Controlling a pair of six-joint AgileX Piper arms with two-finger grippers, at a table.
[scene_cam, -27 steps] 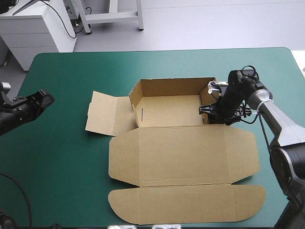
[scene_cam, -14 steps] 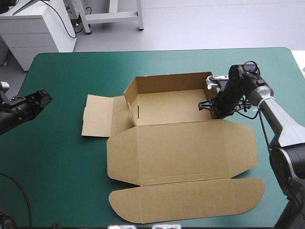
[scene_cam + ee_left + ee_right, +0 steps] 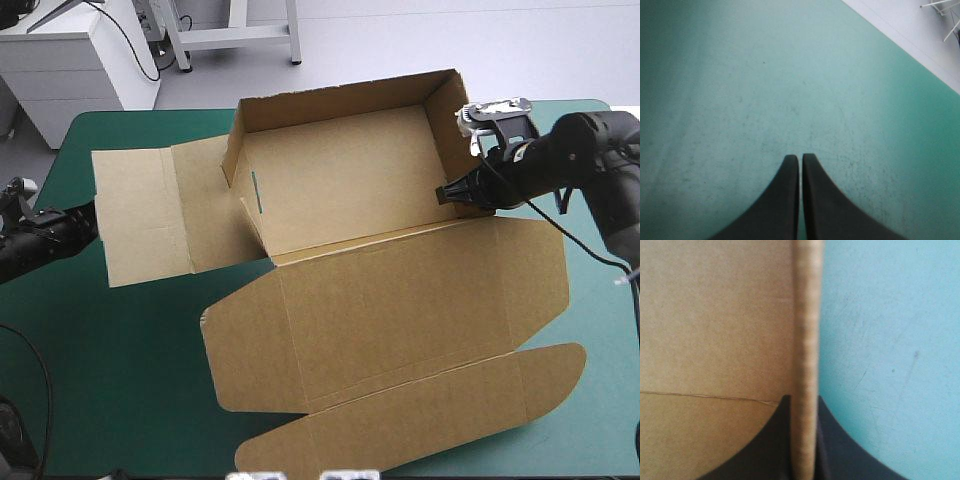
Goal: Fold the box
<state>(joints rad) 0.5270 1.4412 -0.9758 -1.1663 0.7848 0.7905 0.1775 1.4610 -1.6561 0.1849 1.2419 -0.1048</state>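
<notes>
The brown box point(image 3: 350, 190) is an open tray with its back and right walls raised. Its left side flap point(image 3: 150, 215) lies spread out and the lid point(image 3: 400, 300) reaches toward the near edge. The whole sheet hangs tilted above the table. My right gripper point(image 3: 452, 192) is shut on the box's right wall; in the right wrist view the wall's edge point(image 3: 805, 340) runs up between the black fingers point(image 3: 827, 440). My left gripper point(image 3: 85, 222) is shut on nothing at the table's left edge, just beside the spread flap, with only teal-green cover ahead of the left gripper point(image 3: 800, 157) in its wrist view.
Teal-green cover point(image 3: 100, 380) shows at the near left and along the right edge point(image 3: 600, 400). The table's far edge point(image 3: 150, 112) runs behind the box. The lid's rounded front flap point(image 3: 430, 410) reaches close to the near edge.
My right gripper has shut on the box's right wall and lifted the box, which now tilts and hangs higher. The left gripper has moved down slightly.
</notes>
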